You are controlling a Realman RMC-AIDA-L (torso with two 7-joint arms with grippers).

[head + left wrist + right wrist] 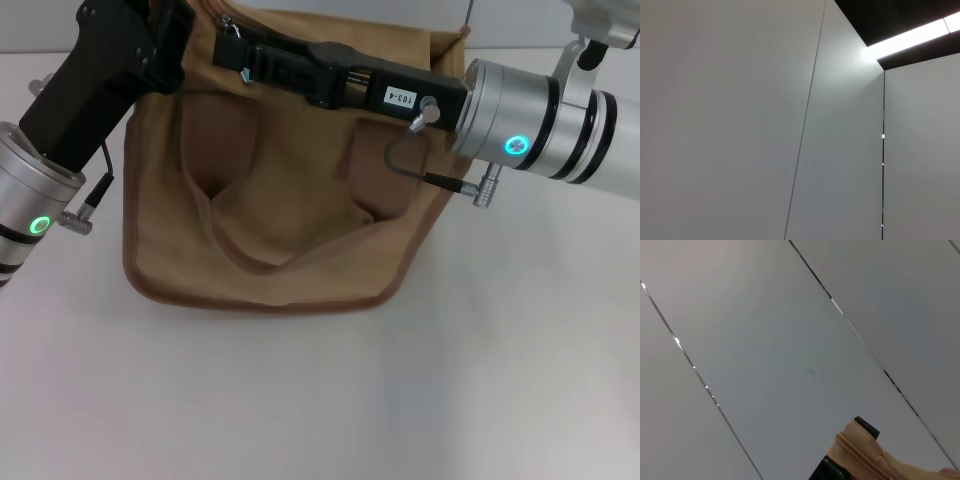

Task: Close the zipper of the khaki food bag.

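right hand (pixel 232 45) | at khaki food bag (pixel 270 200) top edge | zipper (pixel 860 457) alongside

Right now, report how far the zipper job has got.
Both arms are at the top of the khaki food bag: left gripper at its left corner, right gripper reaching the silver pull of the zipper near that end. How much is closed is hidden.

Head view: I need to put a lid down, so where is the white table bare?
Bare white table spreads in front of the tan canvas khaki food bag and beside it under the right arm. It is crowded along the bag's top edge, where the left gripper and right gripper meet.
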